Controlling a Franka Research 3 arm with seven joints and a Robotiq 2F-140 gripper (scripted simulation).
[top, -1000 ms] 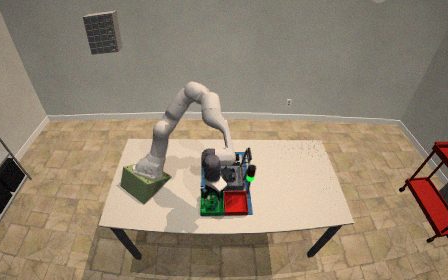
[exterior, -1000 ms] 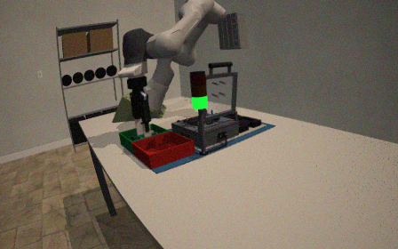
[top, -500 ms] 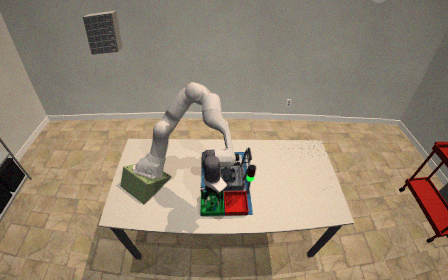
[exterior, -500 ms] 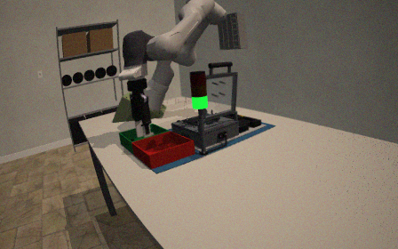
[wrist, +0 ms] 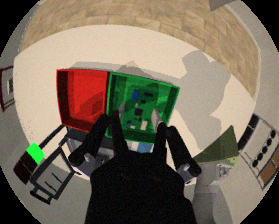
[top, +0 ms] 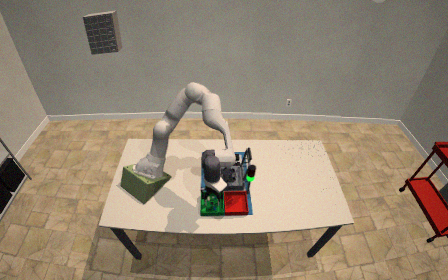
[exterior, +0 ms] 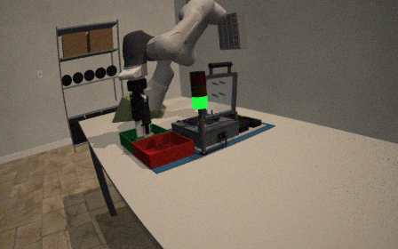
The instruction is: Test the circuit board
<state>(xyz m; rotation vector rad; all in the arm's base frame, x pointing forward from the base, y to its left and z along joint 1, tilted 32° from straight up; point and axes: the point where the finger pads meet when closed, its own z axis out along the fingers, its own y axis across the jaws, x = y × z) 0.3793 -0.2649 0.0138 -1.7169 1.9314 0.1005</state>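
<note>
My gripper [exterior: 144,129] points straight down into the green bin [exterior: 131,135] and is shut on the green circuit board [wrist: 139,112], held between the fingers over the bin's floor in the wrist view. The board's white connector end is at the edge nearest the palm. The signal tower [exterior: 199,102] glows green. The tester [exterior: 205,126] stands behind it with its lid [exterior: 222,91] raised upright. The red bin [exterior: 164,147] sits beside the green bin. I cannot tell whether the board touches the bin floor.
The black tray [exterior: 250,122] lies at the far end of the blue mat behind the tester. The arm's green base block [top: 144,182] stands to the left of the mat. The bins are close to the table's front edge.
</note>
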